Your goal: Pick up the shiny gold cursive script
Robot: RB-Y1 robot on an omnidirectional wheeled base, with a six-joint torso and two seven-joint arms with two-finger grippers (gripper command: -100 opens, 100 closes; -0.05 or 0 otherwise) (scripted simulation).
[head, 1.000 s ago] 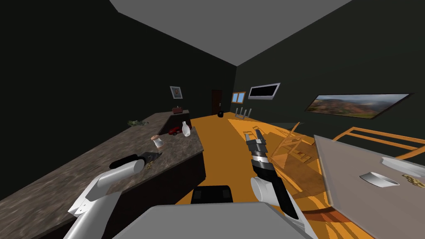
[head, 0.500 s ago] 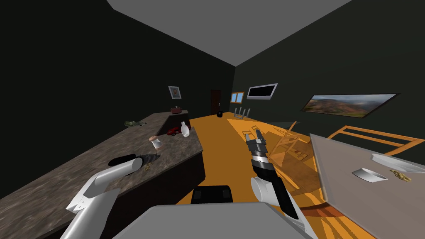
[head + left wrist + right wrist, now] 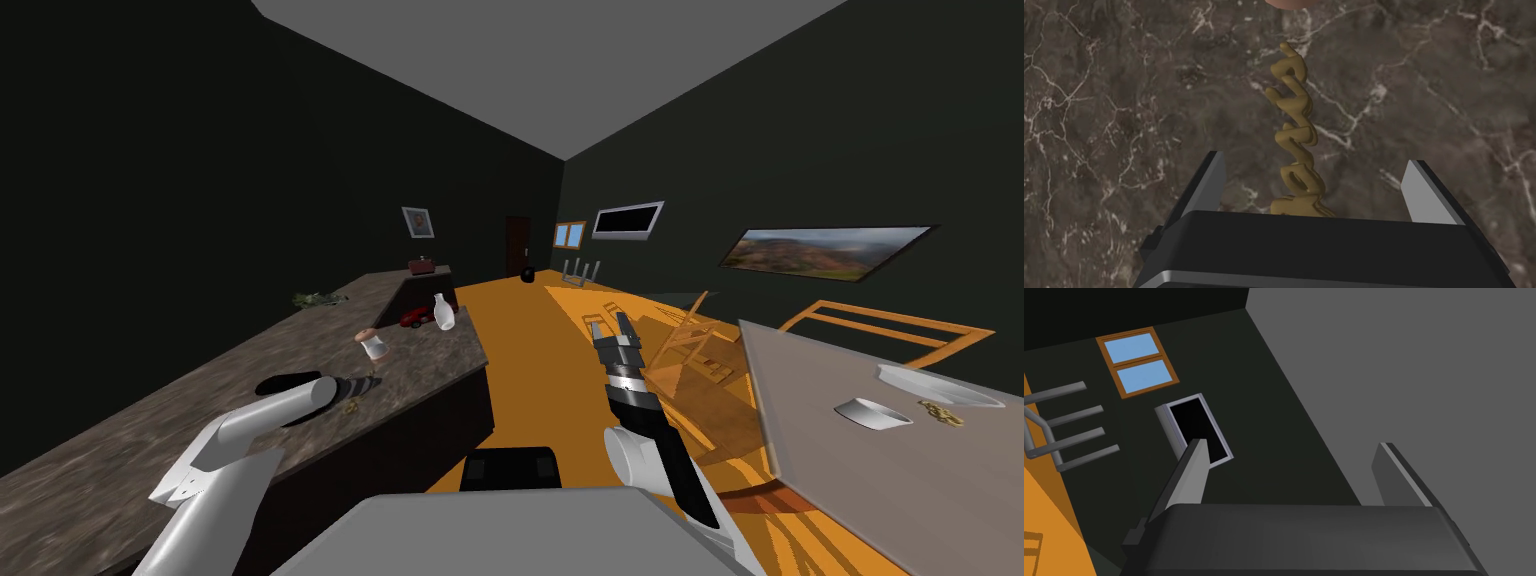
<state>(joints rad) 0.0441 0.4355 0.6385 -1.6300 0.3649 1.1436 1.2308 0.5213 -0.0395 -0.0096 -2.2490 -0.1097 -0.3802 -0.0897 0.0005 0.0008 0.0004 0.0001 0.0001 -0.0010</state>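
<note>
Gold cursive script (image 3: 1294,135) lies on the dark marble counter (image 3: 1124,100), lengthwise between the spread fingers (image 3: 1211,175) of the left gripper (image 3: 1316,160) and running away from it. The right gripper (image 3: 1291,444) hangs open over the floor (image 3: 540,330), idle. I think the risk is the low profile: if the fingers close too high they can slip over it, too low they scrape the counter and push it away.
</note>
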